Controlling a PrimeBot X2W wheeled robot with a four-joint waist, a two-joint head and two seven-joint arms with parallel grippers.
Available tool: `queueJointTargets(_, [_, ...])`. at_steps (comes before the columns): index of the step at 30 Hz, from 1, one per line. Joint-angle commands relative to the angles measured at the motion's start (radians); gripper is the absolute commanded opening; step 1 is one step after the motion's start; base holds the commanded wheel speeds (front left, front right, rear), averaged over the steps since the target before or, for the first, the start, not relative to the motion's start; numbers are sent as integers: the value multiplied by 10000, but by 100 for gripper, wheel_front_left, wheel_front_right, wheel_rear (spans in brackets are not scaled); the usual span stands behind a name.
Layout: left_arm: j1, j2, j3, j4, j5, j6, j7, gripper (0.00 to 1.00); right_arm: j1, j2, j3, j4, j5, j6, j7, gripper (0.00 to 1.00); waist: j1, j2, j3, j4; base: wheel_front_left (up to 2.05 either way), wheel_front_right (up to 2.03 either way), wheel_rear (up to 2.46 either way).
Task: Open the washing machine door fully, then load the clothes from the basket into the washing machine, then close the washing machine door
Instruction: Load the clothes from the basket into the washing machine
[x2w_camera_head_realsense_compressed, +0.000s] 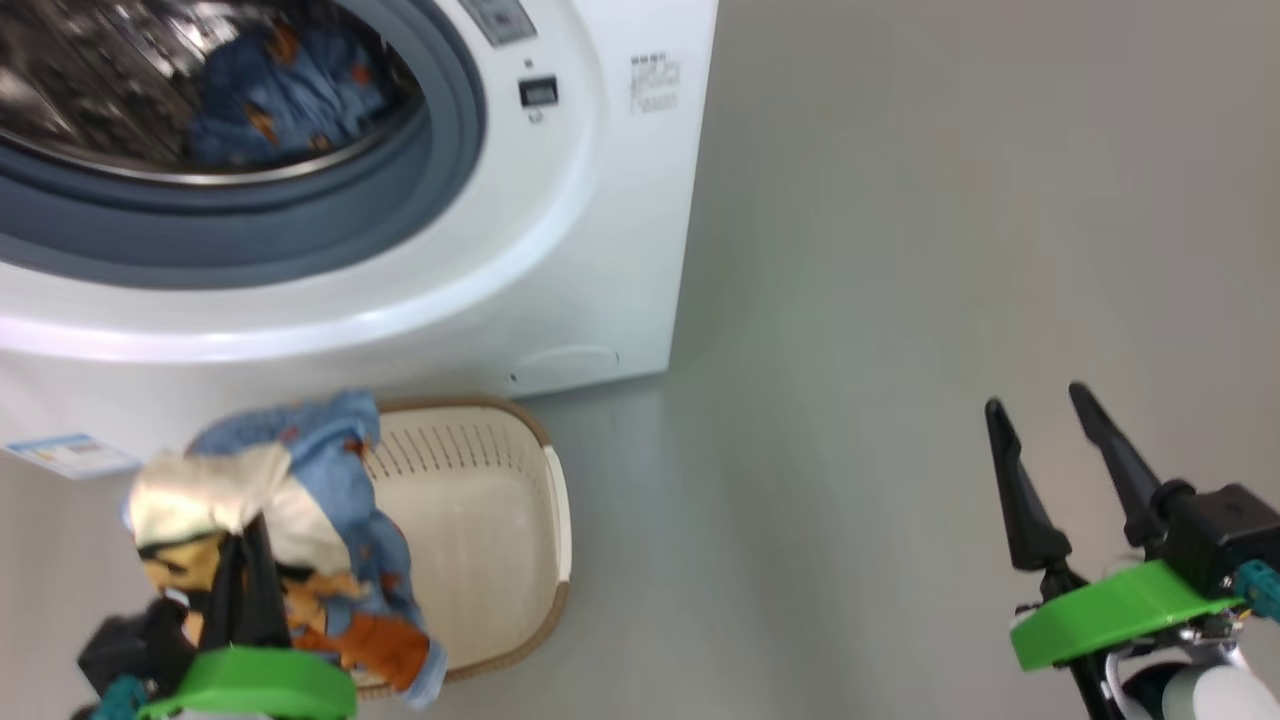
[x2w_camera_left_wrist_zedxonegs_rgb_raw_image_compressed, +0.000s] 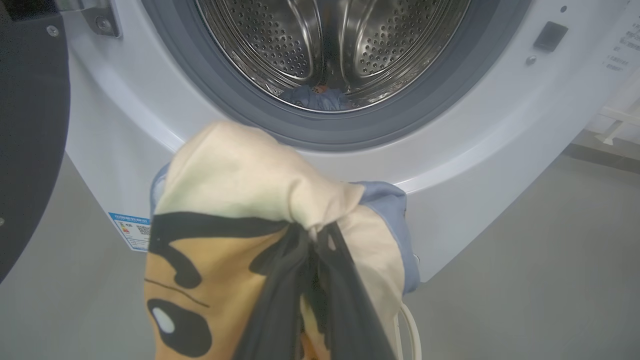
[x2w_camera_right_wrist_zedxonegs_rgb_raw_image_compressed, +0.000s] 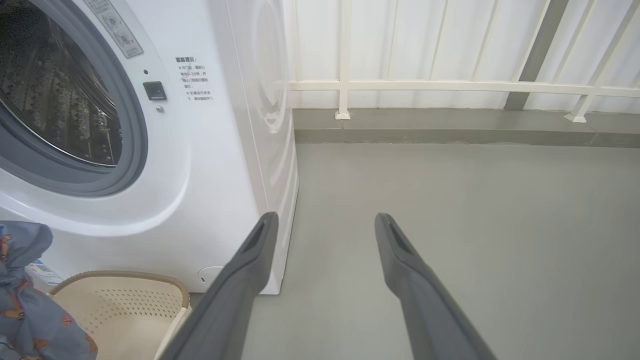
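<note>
clothes (x2w_camera_head_realsense_compressed: 330, 470) pinched tight in left gripper (x2w_camera_left_wrist_zedxonegs_rgb_raw_image_compressed: 312, 237), raised beside basket (x2w_camera_head_realsense_compressed: 556, 520), likely to clear washing machine (x2w_camera_head_realsense_compressed: 600, 250) lip; right gripper (x2w_camera_head_realsense_compressed: 1036, 400) spread, parked aside.

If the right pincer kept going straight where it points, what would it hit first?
The right pincer would probably meet the white railing beyond the grey floor beside the washing machine; depth unclear.

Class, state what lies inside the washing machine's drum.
A crumpled blue garment with orange patches lies low in the perforated steel drum; anything beneath it is hidden.
</note>
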Motion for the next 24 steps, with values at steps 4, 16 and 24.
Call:
queueJointTargets(4, [691,118,194,-577,-36,144,189,0,422,-49,141,-202,-127,44,114,100,2,-1,-1420,365,0,0,0])
queueJointTargets(16, [1703,174,1,-1332,-53,345,711,0,1049,28,282,-356,-146,44,399,100,2,-1,-2331,641,0,0,0])
queueJointTargets(24, [2045,225,-8,-1742,-103,494,860,0,1272,80,322,-441,-114,44,450,100,2,-1,-2538,689,0,0,0])
